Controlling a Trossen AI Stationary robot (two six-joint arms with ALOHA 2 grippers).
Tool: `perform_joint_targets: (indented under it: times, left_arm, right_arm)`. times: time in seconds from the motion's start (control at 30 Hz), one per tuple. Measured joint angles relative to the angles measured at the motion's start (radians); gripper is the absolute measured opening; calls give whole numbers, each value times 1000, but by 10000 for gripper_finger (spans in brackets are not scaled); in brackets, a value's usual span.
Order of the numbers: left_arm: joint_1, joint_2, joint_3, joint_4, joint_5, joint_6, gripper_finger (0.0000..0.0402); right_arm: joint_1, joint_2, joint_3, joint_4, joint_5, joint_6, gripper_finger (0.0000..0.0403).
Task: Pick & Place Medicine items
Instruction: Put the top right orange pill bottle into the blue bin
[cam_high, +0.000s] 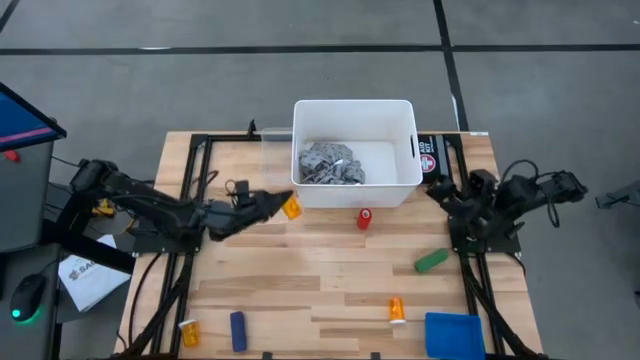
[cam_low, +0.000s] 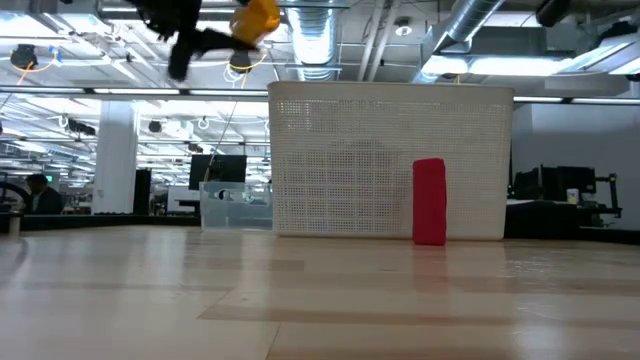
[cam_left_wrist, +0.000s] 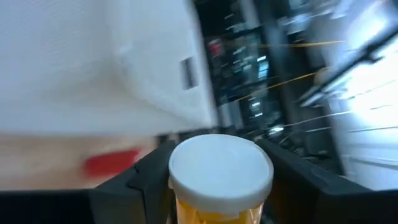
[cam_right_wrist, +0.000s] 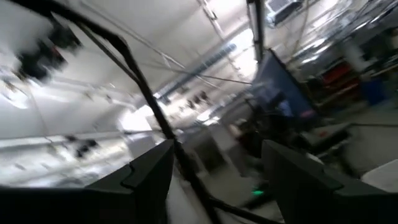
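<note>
Carrying step: left gripper (cam_high: 283, 204) clamped on a pill bottle (cam_high: 291, 208), centre-left of the high view, just beside the bin (cam_high: 405, 120). Next: up over the rim, then release. Right gripper (cam_right_wrist: 214, 168) moving at right, fingers apart, empty.

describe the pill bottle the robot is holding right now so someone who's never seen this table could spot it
Start at the white bin at the table's far edge. Just off its front left corner, the left gripper holds an orange pill bottle with a white cap, lifted clear of the table. The other two orange bottles lie on the wood near the front edge, with nothing gripping them.
</note>
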Motion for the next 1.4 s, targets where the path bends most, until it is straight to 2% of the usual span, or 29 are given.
perform_joint_targets:
  times: [0.1,0.3,0.37,0.5,0.6,0.77,0.97,1.13,1.4]
  left_arm:
    - [36,0,25,93,0,134,211]
    - [100,9,156,106,0,356,202]
    - [121,15,197,98,5,412,203]
    - [162,46,283,112,5,495,214]
    - [189,94,342,163,18,561,215]
    - [226,184,428,262,80,607,208]
    - [252,254,492,314,118,609,210]
    - [259,269,526,332,121,606,208]
    - [259,270,555,329,121,603,210]
  right_arm:
    - [0,112,115,-103,62,-134,240]
    - [-1,345,408,-320,174,-417,240]
    - [-1,436,506,-375,243,-518,240]
    - [-3,600,665,-457,380,-683,240]
    - [-40,710,760,-450,426,-759,240]
    - [-119,874,888,-441,396,-796,242]
    - [-163,1001,1024,-440,338,-855,263]
    - [-168,1032,1082,-436,337,-902,282]
    - [-222,1035,1087,-428,344,-901,315]
